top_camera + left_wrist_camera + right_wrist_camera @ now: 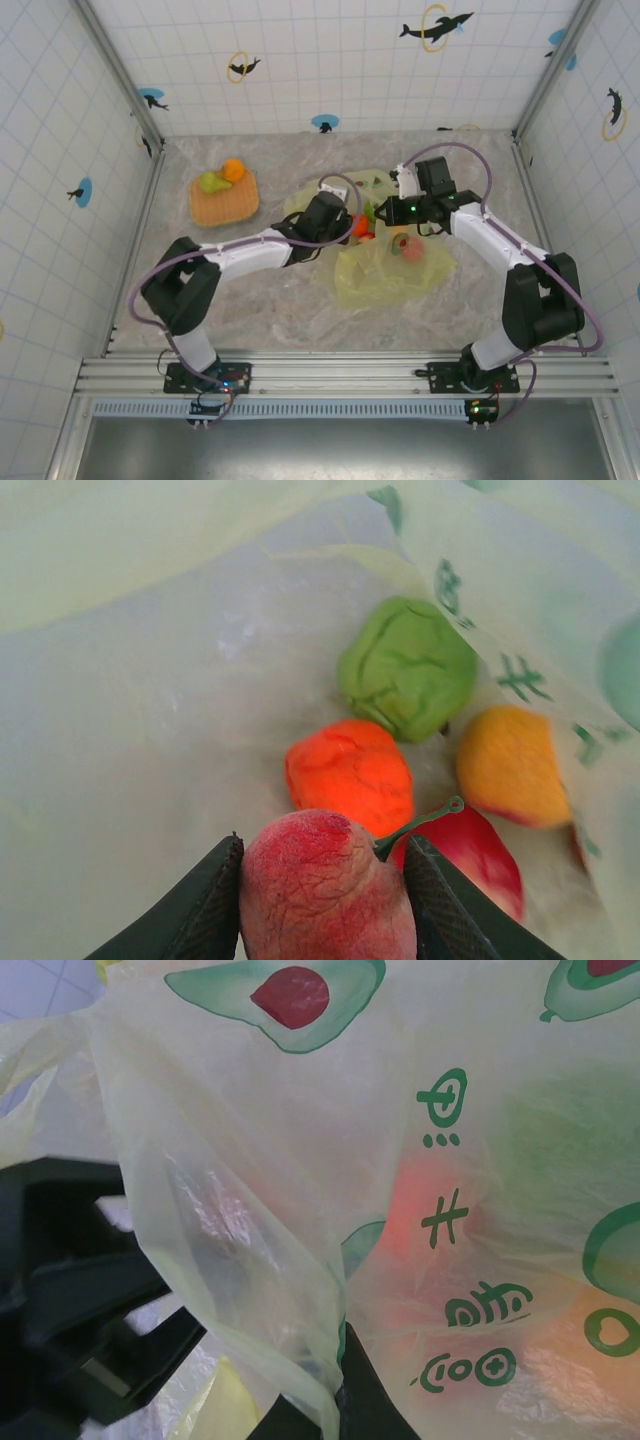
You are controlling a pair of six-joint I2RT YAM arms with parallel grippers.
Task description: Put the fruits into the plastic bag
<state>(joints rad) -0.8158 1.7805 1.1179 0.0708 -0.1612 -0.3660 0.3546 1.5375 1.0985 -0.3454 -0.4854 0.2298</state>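
1. The left gripper stands partly open; its jaws press both flanks of a pinkish-red fruit at the lower centre of the left wrist view, stem slanting up to the right.
2. The held fruit sits inside the mouth of the plastic bag, just above the fruits lying there; judged purpose: a short drop onto the pile.
3. In the bag: an orange fruit at centre, a green fruit above it, a yellow-orange fruit at right, and a red fruit touching the held one.
4. The right gripper is fully closed, pinching a gathered fold of bag film at the bottom centre of the right wrist view; judged purpose: keeping the mouth lifted for entry.
5. Bare film in the left half of the left wrist view offers open room; the right half is crowded, with the bag wall close.
6. In the top view, upper left, the woven tray carries a green pear-shaped fruit and an orange round fruit, well apart from the bag; judged remaining.
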